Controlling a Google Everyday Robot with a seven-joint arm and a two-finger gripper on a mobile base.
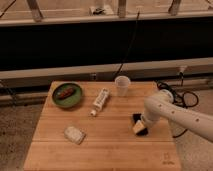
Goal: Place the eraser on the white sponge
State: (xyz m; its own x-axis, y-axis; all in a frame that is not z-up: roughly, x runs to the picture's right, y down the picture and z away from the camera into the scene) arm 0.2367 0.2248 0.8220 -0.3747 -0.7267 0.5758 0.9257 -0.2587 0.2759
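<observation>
Down on the right half of the wooden counter (105, 150), the white arm (172, 112) reaches in from the right edge and bends toward the boards. Its tan-tipped gripper (138, 123) sits low over the wood, near the counter's right side and a little in front of the cup (121, 85). A small black block, which looks to be the eraser (138, 130), shows right at the gripper's tip, close to or on the surface. Whether the gripper is clenched on it or has let it go, I cannot tell, since the two shapes run together.

The sponge (74, 134) lies flat near the front left of the counter, well apart from the gripper and eraser, with bare wood between them. Nothing rests on it.

At the back left stands a green bowl (66, 95) holding a reddish-brown item that is too small to name. Just right of the bowl, a white tube (101, 100) lies on its side, slanted, with its cap end pointing toward the front. The clear cup stands upright at the back, right of the tube. A dark cable (182, 97) loops off the counter's back right corner, behind the arm.
</observation>
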